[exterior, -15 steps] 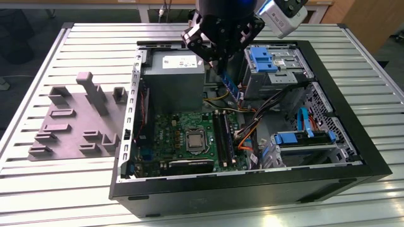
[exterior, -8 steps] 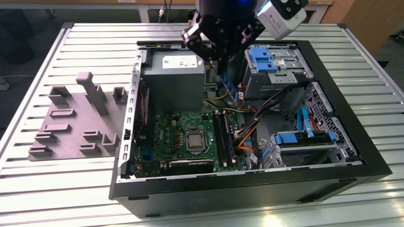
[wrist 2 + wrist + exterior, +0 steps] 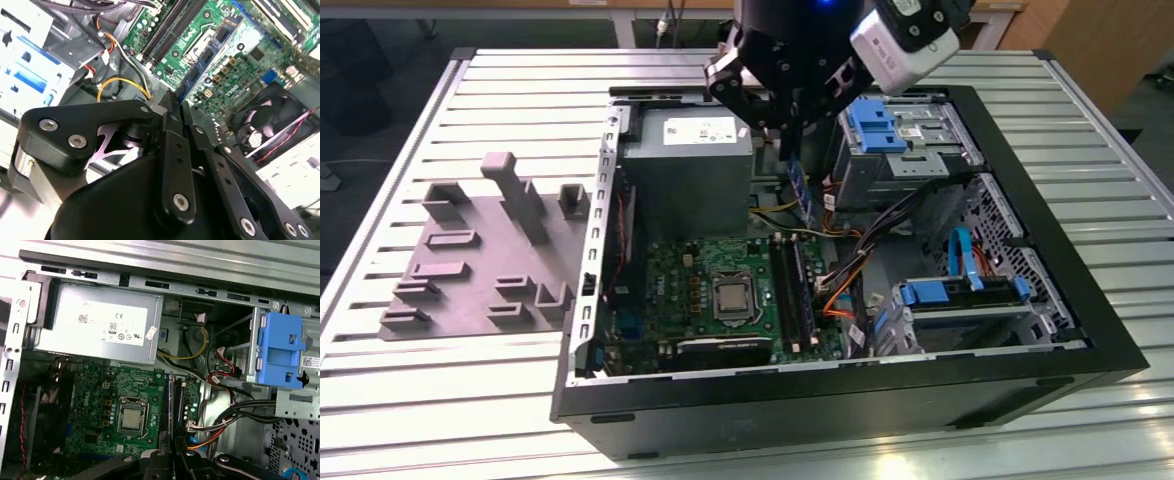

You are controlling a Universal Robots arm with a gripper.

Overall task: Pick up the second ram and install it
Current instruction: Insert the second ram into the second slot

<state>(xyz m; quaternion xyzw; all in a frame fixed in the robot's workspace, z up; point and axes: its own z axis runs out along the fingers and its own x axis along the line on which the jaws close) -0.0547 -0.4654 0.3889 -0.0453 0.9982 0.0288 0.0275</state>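
The second ram (image 3: 806, 195) is a thin dark blue strip hanging on edge inside the open computer case (image 3: 1067, 350), above the long black memory slots (image 3: 790, 285) on the green motherboard (image 3: 680, 270). My gripper (image 3: 789, 148) is shut on its upper end. In the second wrist view the black fingers (image 3: 172, 145) of the gripper (image 3: 176, 107) pinch the ram (image 3: 210, 52), which points toward the board. In the first wrist view the gripper (image 3: 175, 456) holds the ram (image 3: 171, 400) edge-on, lined up over the slots (image 3: 164, 405).
A grey power supply (image 3: 687, 160) stands just beside the gripper on the exterior view's left. Blue drive brackets (image 3: 874, 125) and bundled cables (image 3: 854, 270) crowd the exterior view's right. The CPU socket (image 3: 731, 298) lies near the slots. A grey fixture tray (image 3: 467, 260) rests outside the case.
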